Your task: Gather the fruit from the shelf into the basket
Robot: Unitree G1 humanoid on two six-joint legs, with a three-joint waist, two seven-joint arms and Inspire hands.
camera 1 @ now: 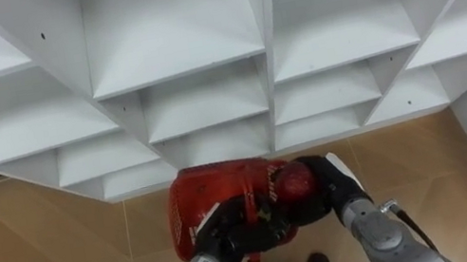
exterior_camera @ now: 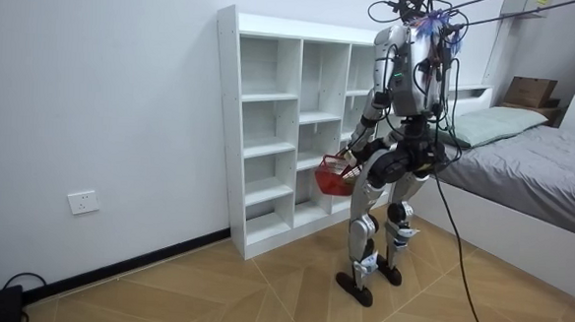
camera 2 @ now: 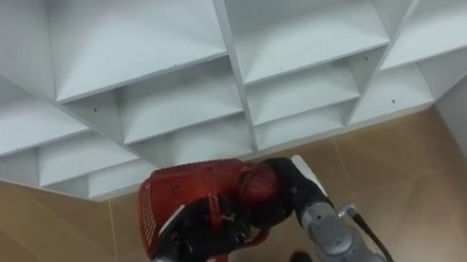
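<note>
Right hand [camera 1: 332, 189] holds red fruit [camera 1: 293, 181] at basket [camera 1: 206, 194].

We've got a grey bed [exterior_camera: 538, 184] along the room view's right, cardboard box [exterior_camera: 530, 92] at its far end, wall socket [exterior_camera: 83, 202] low left.

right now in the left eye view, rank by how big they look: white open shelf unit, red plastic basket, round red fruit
1. white open shelf unit, largest
2. red plastic basket
3. round red fruit, smallest, in the right hand
</note>
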